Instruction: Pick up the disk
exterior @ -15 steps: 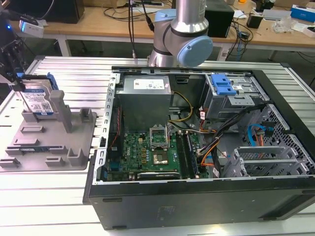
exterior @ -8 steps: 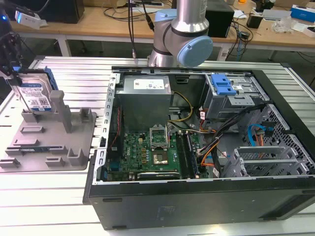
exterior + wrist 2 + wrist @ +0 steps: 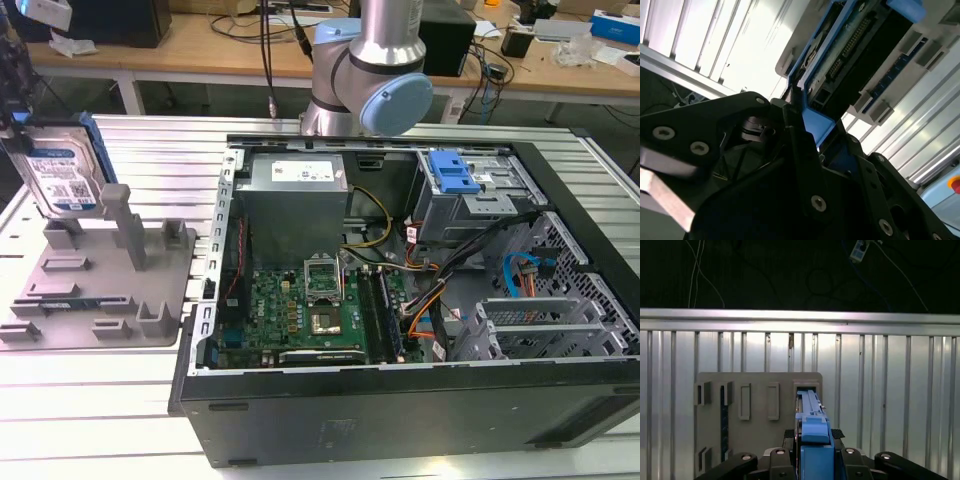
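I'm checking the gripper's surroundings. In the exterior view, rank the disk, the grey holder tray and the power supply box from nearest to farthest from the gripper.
1. The disk, upright at the gripper, far on the exterior view's left.
2. The holder tray, just below.
3. The power supply box, inside the computer case, toward the right.

Robotics lab or electronics workshop, slatted aluminium worktable (image 3: 120,400) carrying an opened computer case (image 3: 400,300), wooden benches (image 3: 200,50) behind holding cables and equipment, robot arm (image 3: 365,70) standing alongside
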`<state>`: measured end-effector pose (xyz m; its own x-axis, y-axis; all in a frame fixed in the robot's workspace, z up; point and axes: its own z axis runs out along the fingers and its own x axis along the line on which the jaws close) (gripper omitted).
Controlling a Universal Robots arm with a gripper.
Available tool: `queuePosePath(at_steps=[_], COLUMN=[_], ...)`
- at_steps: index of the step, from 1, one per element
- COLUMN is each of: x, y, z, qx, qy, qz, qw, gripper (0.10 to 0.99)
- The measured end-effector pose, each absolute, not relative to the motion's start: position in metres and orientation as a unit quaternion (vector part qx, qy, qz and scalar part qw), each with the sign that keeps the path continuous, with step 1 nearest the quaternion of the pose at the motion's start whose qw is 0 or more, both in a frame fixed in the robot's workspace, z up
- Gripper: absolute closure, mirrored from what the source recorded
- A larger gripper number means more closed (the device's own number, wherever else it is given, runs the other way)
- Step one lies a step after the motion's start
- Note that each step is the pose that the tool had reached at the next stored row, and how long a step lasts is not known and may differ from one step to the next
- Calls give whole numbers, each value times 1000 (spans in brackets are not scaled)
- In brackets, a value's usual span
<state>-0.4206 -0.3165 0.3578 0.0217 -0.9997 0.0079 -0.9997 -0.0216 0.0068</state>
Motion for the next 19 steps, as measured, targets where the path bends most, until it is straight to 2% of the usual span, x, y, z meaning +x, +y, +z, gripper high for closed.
queuePosePath(at_steps=[13,19], x=[-421,-421], y=[-318,-319], z=[427,473], qx=[715,715], qy=[-699,-699], qz=[-3,-5], qw=[2,0], gripper=[718,718])
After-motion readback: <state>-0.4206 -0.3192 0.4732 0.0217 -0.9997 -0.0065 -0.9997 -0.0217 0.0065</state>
